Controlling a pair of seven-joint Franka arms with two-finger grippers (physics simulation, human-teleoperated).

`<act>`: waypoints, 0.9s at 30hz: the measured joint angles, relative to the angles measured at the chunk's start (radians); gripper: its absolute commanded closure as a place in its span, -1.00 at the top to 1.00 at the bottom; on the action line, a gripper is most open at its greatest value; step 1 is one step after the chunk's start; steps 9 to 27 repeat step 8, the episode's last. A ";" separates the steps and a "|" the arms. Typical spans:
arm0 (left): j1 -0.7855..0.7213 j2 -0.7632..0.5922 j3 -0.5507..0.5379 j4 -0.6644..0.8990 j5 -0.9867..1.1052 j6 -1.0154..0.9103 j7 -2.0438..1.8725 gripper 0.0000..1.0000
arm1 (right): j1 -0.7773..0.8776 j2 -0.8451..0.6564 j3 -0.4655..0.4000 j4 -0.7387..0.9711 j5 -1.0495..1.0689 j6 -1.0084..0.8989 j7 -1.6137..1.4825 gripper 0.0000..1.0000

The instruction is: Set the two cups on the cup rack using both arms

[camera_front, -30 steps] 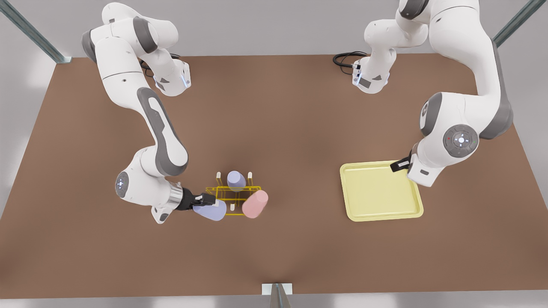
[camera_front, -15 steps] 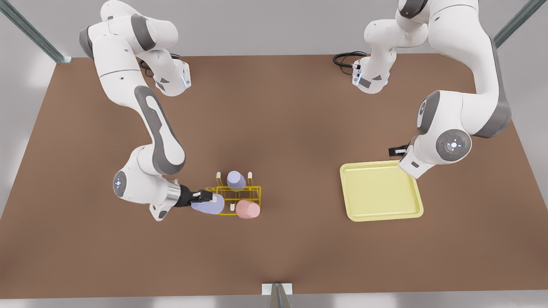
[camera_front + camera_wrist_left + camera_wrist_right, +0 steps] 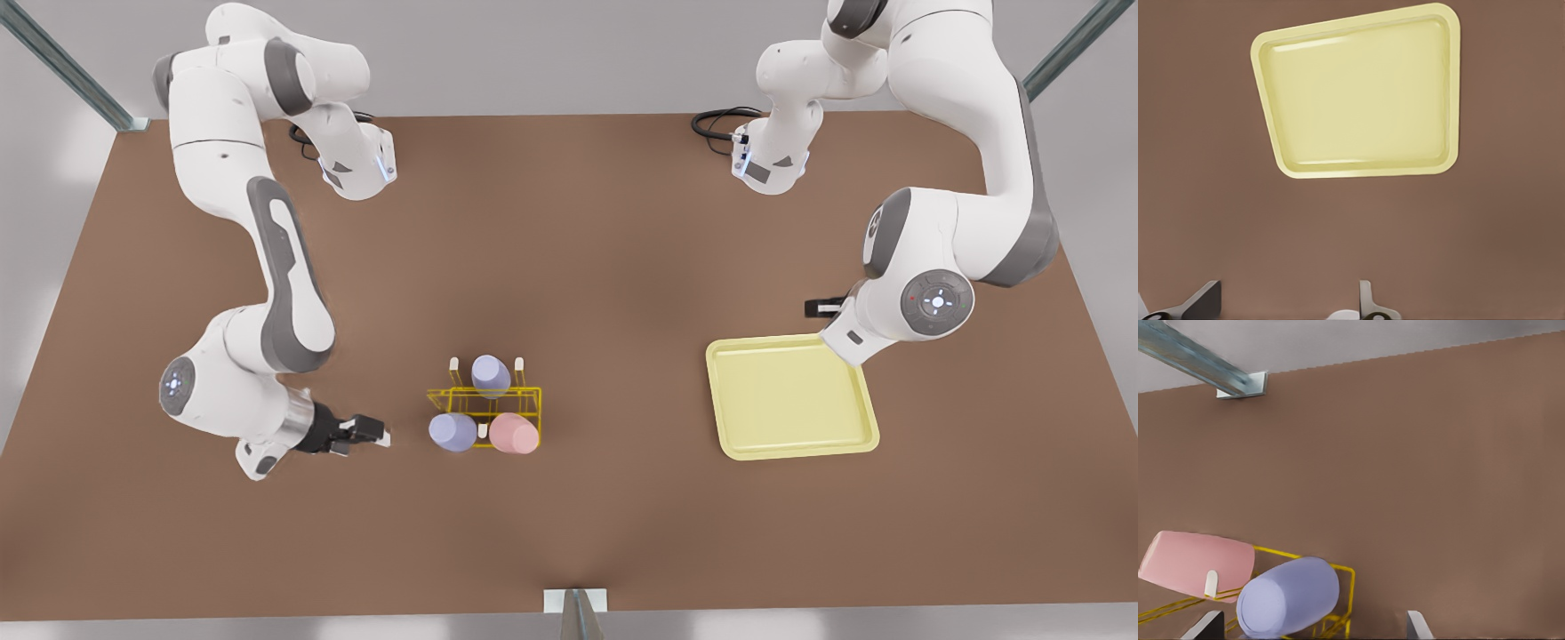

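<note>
A brown table [image 3: 587, 258] fills the scene, bare across its middle; on the front view's right sits a pale yellow tray [image 3: 788, 396], flat on the surface with a raised rim and rounded corners; a third lavender cup [image 3: 490, 374] stands toward the far side; a black cable [image 3: 716, 122] coils at the far edge; grey metal struts [image 3: 62, 62] angle in at the corners; a small bracket [image 3: 575, 601] sits at the near edge.
</note>
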 measured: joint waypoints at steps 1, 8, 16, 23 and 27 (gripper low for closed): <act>0.000 0.000 0.000 0.000 0.000 -0.001 0.003 1.00 | -0.007 -0.030 -0.022 0.009 -0.097 -0.049 0.008 1.00; -0.001 0.001 0.001 -0.001 0.000 -0.005 0.023 1.00 | -0.040 -0.356 -0.054 -0.018 -0.349 -0.350 0.083 1.00; -0.001 0.001 0.001 -0.001 0.000 -0.005 0.023 1.00 | -0.040 -0.356 -0.054 -0.018 -0.349 -0.350 0.083 1.00; -0.001 0.001 0.001 -0.001 0.000 -0.005 0.023 1.00 | -0.040 -0.356 -0.054 -0.018 -0.349 -0.350 0.083 1.00; -0.001 0.001 0.001 -0.001 0.000 -0.005 0.023 1.00 | -0.040 -0.356 -0.054 -0.018 -0.349 -0.350 0.083 1.00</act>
